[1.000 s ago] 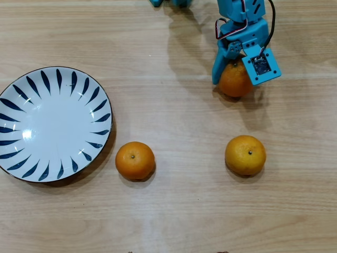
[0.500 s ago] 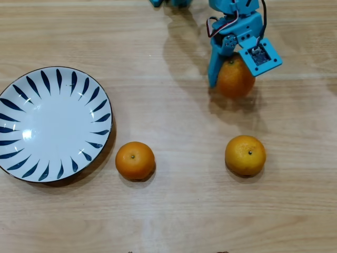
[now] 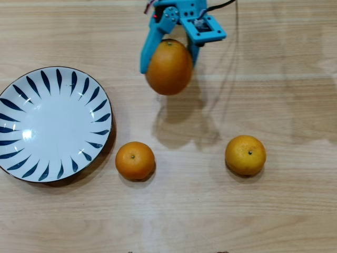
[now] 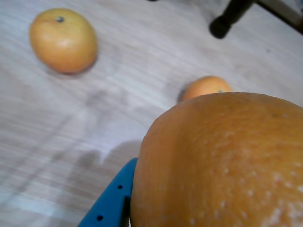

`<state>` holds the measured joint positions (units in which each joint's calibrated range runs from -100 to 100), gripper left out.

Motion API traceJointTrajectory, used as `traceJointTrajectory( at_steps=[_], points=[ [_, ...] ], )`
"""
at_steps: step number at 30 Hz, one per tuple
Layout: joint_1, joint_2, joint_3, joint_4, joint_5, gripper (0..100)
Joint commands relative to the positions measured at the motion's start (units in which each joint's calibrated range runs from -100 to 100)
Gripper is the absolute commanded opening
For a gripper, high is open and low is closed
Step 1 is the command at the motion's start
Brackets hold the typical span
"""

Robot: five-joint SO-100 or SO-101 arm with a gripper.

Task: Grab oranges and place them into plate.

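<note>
My blue gripper [image 3: 169,55] is shut on an orange [image 3: 169,67] and holds it well above the table, its shadow falling on the wood below. In the wrist view that held orange [image 4: 218,161] fills the lower right, with a blue finger [image 4: 110,201] beside it. Two more oranges lie on the table: one [image 3: 135,161] just right of the plate, another [image 3: 245,155] at the lower right. Both show in the wrist view too, one [image 4: 63,39] at the upper left and one [image 4: 206,87] behind the held fruit. The white plate [image 3: 31,110] with blue leaf strokes sits at the left, nothing in it.
The table is light wood. A dark leg or post [image 4: 230,16] stands at the top of the wrist view. Open tabletop lies between the plate and the held orange.
The gripper has lifted the orange off the table and carried it left, from the upper right toward the middle top. The orange looks bigger, being higher. The other two oranges and the plate stayed put.
</note>
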<state>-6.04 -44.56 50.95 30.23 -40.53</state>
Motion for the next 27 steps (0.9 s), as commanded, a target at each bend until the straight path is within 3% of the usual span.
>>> traceJointTrajectory(
  at_steps=[1, 10, 19, 27],
  points=[
    [6.20, -3.79, -2.02, -0.62, 3.52, 27],
    [16.12, 5.26, -7.72, -0.62, 6.82, 27],
    [26.36, 23.68, -34.07, 12.18, 12.15, 27],
    [32.00, 42.87, -55.61, 16.82, 12.57, 27]
  ],
)
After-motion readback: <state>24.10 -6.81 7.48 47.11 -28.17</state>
